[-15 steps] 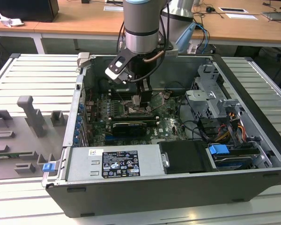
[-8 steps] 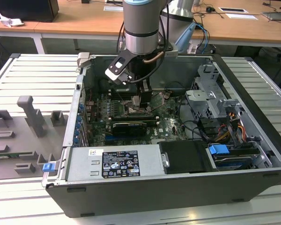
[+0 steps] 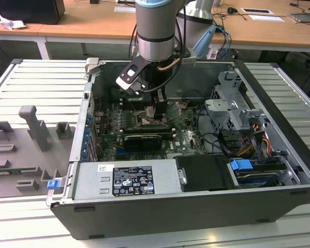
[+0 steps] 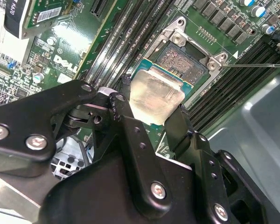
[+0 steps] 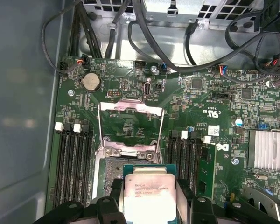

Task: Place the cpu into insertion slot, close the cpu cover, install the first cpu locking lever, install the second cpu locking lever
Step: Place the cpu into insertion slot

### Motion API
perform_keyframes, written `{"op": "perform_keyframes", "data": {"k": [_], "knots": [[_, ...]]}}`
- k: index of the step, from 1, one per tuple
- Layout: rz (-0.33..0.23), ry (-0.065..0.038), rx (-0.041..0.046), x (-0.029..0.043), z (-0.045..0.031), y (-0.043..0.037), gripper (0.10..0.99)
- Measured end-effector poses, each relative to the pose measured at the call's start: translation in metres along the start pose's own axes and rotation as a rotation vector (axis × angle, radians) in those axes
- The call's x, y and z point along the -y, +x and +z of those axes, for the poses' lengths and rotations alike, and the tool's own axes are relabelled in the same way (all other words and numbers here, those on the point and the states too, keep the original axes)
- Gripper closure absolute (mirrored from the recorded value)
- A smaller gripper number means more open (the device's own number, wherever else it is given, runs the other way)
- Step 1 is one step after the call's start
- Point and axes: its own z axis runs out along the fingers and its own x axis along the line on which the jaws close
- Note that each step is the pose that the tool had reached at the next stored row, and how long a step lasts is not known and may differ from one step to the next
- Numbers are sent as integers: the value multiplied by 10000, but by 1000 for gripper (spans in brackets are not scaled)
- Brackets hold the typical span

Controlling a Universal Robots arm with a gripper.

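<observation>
Inside the open case [image 3: 144,222], exterior view, the gripper [image 3: 151,114] hangs low over the middle of the board [image 3: 186,135]. In the second wrist view, its fingers [image 4: 126,126] pinch the cpu [image 4: 154,95] by two edges, just above the slot [image 4: 184,63] and a bit off to one side, so I'd say it's not seated yet. First wrist view: cpu [image 5: 147,191] over the bare slot [image 5: 113,169], cover [image 5: 129,103] flipped open. Seating, letting go, closing and locking are all left to do.
</observation>
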Motion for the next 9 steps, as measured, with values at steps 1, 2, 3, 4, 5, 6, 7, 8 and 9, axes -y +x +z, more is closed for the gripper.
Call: {"op": "perform_keyframes", "data": {"k": [1,2,3,4,5,6,7,8,9], "knots": [[6,1,1,0,1,0,549],[17,1,2,1,3,1,549],[44,0,3,1,5,2,549],[71,-1,4,2,7,5,549],[95,-2,6,2,9,9,549],[137,-2,11,0,13,26,549],[164,-2,14,0,16,45,549],[173,-2,15,-1,19,56,549],[195,-3,16,-2,29,80,549]]}}
